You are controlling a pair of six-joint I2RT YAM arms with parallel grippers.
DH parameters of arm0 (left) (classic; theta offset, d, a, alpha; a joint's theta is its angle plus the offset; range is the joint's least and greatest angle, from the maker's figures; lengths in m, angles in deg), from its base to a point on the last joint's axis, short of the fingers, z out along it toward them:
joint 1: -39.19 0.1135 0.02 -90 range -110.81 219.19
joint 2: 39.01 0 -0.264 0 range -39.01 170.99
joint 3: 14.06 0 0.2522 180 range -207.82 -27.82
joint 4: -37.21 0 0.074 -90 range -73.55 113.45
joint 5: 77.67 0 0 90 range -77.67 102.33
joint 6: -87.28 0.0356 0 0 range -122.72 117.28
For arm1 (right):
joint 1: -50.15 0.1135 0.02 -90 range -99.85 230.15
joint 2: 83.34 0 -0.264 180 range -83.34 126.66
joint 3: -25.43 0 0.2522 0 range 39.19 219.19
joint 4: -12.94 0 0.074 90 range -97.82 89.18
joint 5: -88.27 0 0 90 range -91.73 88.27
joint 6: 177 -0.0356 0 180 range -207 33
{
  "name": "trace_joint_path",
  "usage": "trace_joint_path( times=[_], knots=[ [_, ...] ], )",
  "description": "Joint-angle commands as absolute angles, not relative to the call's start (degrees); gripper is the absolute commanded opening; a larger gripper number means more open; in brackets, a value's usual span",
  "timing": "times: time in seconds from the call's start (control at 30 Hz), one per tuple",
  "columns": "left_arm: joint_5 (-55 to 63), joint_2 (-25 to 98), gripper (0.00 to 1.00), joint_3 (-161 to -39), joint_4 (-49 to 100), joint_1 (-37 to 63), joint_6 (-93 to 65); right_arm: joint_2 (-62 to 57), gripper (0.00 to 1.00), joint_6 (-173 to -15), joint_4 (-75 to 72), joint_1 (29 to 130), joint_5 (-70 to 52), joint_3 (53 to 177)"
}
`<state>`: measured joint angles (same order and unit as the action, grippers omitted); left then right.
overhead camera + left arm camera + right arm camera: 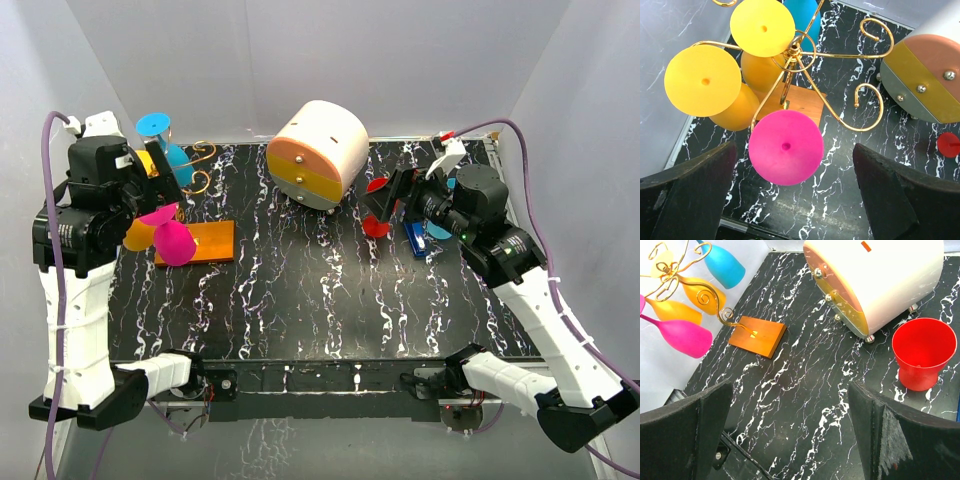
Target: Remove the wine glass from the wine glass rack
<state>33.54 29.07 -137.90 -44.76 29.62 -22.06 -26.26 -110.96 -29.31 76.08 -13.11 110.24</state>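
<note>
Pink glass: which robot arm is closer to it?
Left. The left tool hangs right over the pink glass; the right tool is far off, near the red cup.

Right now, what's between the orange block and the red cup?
Just bare black table; the right wrist view shows it between orange block and red cup.

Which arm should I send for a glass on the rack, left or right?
Left. The left fingers hang open above the wine glass rack, framing the foot of the pink wine glass. The right fingers sit across the table near the red cup, beyond the drawer box.
</note>
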Motion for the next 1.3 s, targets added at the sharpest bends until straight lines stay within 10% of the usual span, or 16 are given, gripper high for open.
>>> trace_joint_path(
  times=[0.0,1.27],
  knots=[
    [35.3,29.0,0.99,-138.4,-43.8,29.5,-18.7,-26.6,0.98,-110.0,-28.3,76.3,-14.5,112.0],
    [37.3,30.3,0.96,-127.8,-45.2,29.1,-17.6,-27.9,0.98,-109.5,-27.9,76.4,-13.0,109.6]
  ],
)
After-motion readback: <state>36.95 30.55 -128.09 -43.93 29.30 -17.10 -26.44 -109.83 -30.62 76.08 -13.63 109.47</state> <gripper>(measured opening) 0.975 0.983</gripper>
